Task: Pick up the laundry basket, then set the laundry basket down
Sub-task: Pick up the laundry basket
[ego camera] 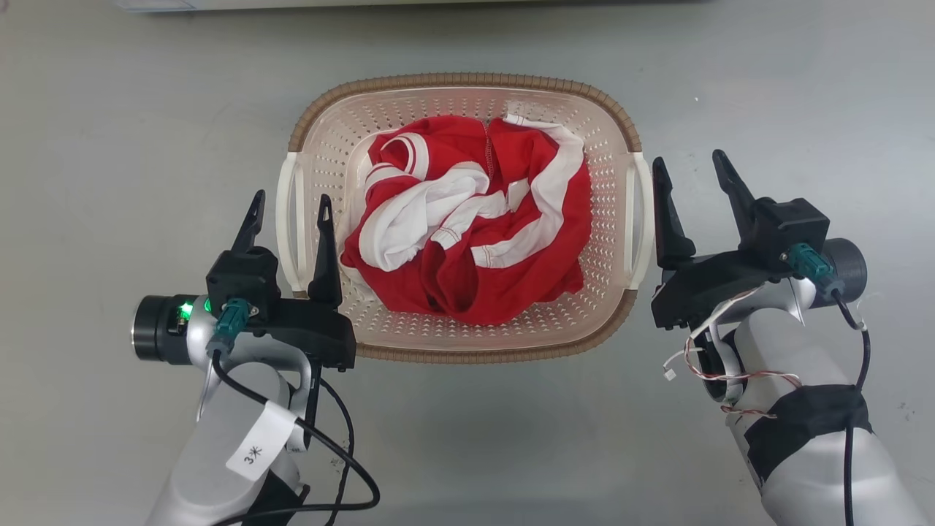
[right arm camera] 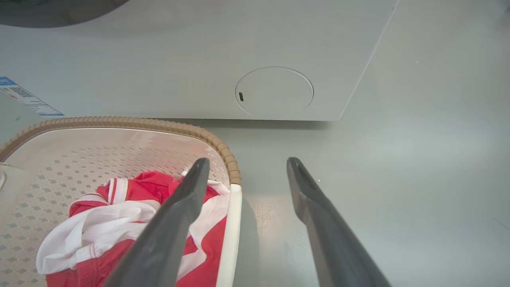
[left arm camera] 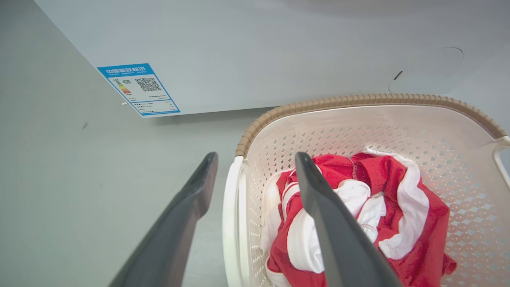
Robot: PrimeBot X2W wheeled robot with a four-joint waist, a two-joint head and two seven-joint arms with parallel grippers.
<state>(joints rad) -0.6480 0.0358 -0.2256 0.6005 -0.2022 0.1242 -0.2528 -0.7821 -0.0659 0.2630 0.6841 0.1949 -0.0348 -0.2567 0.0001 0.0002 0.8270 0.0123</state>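
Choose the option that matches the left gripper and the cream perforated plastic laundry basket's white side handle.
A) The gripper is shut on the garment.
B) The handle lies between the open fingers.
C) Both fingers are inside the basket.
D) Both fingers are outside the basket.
B: the white side handle sits between the left gripper's open fingers, one outside the cream perforated plastic laundry basket, one over its inside.

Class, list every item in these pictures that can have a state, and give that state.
laundry basket, upright on the floor, not lifted
red-and-white garment, crumpled inside the basket
left tool, open, fingers astride the left handle
right tool, open, fingers astride the right handle
round flap on washing machine, shut
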